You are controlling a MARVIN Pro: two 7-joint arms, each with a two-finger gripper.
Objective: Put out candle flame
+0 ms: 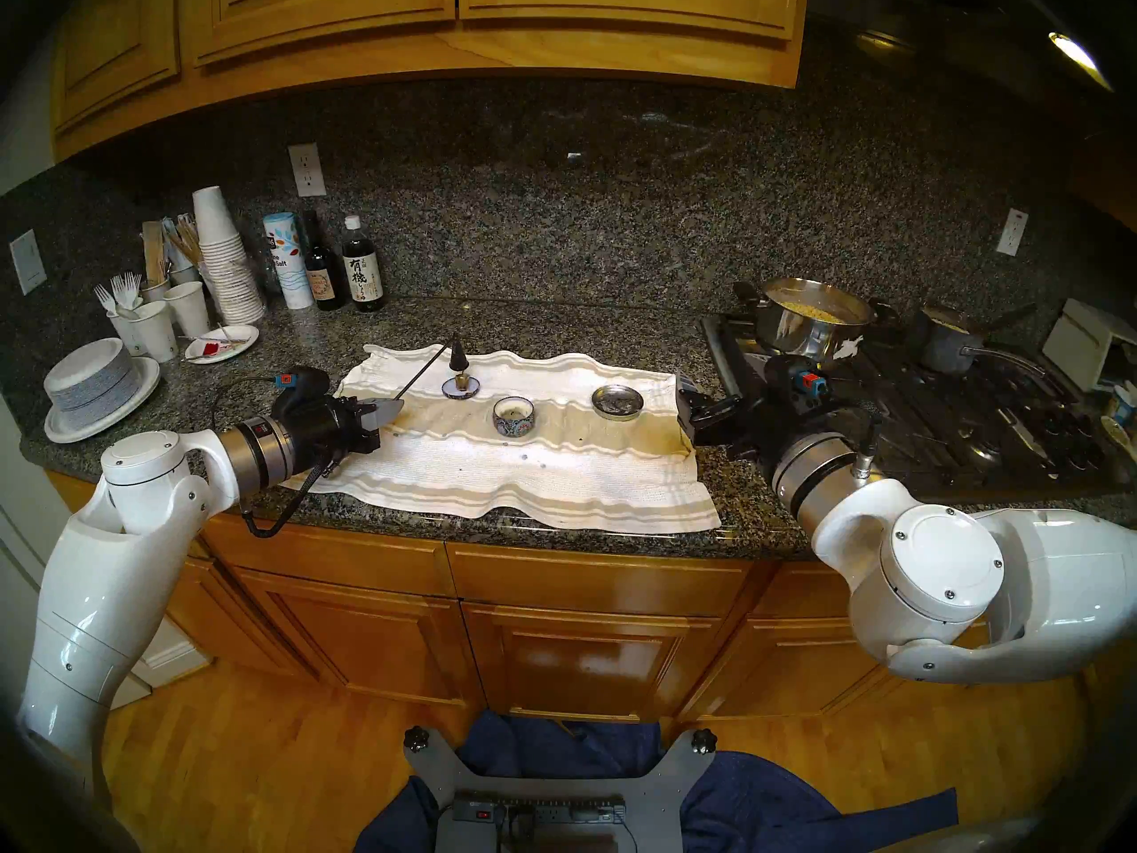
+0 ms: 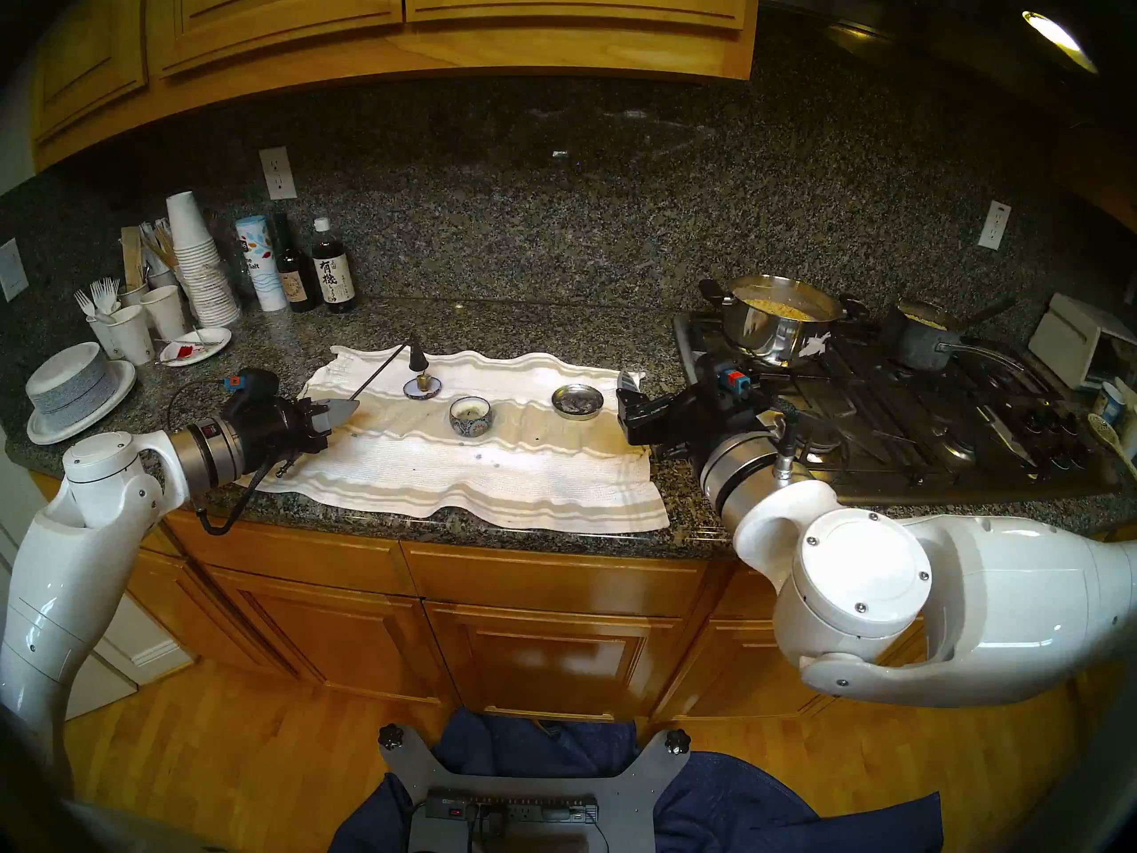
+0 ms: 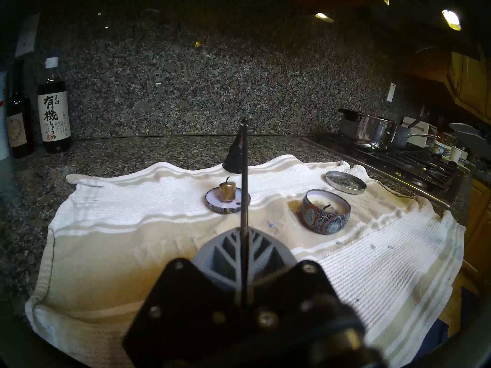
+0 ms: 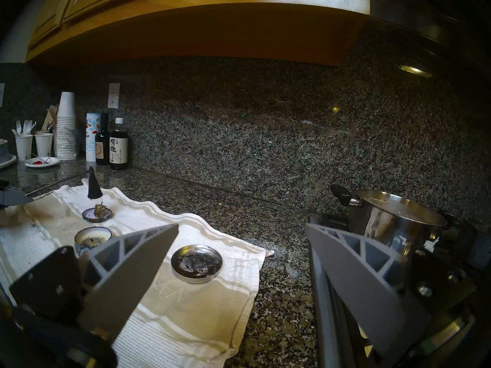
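Left gripper [image 1: 386, 416] clamps the snuffer [image 1: 458, 358] rod, its cone poised just behind the gold candle stub [image 3: 227, 191]; no flame is discernible. Lower the cone squarely over the wick. Right gripper [image 4: 240, 256] idles wide apart. Towel [image 1: 554, 482], granite counter [image 1: 554, 322] surround.

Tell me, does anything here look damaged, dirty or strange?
Yes. The white towel has a brown, scorched-looking stain near the left tool. The gold candle is a melted, lopsided stub on its dish. No flame shows.
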